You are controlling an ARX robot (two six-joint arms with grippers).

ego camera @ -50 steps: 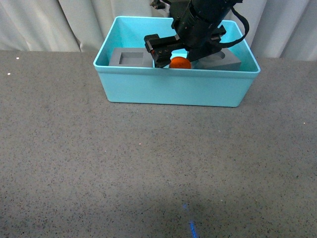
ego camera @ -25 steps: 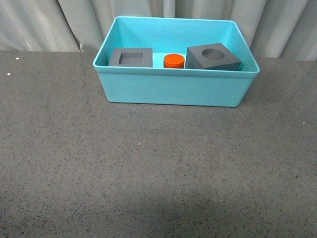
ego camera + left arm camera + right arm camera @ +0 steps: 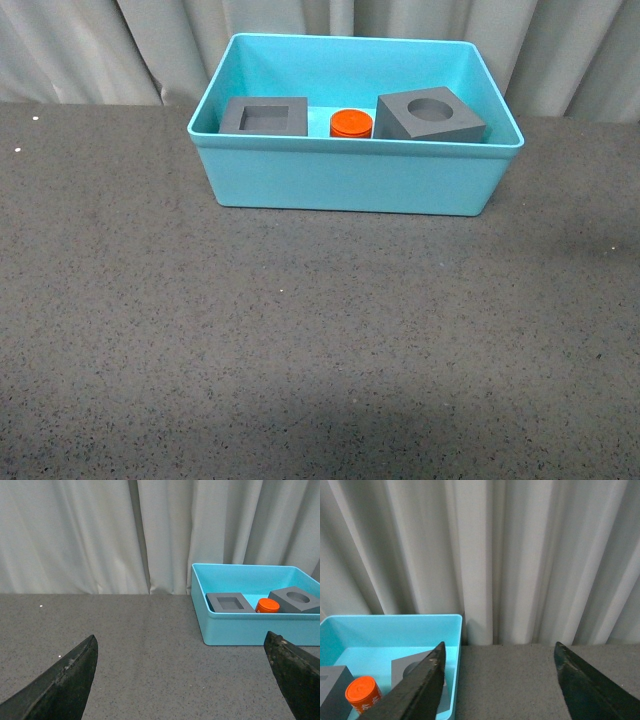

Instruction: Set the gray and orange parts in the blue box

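Both grippers stand spread and empty: the left gripper [image 3: 182, 680] raised over the grey table [image 3: 300, 350], the right gripper [image 3: 497, 690] raised toward the curtain. Farther back, the blue box [image 3: 350, 185] holds the square-recess cube [image 3: 264, 117], orange cylinder [image 3: 351, 124] and round-recess cube [image 3: 430, 116]. Nothing seems left; the task looks complete.

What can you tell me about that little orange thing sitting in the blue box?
The orange cylinder is small, round and bright, with a flat top, and looks like plastic. It stands upright on the floor of the blue box, between the two gray cubes, near the front wall. Nothing grips it. No print is readable from these views.
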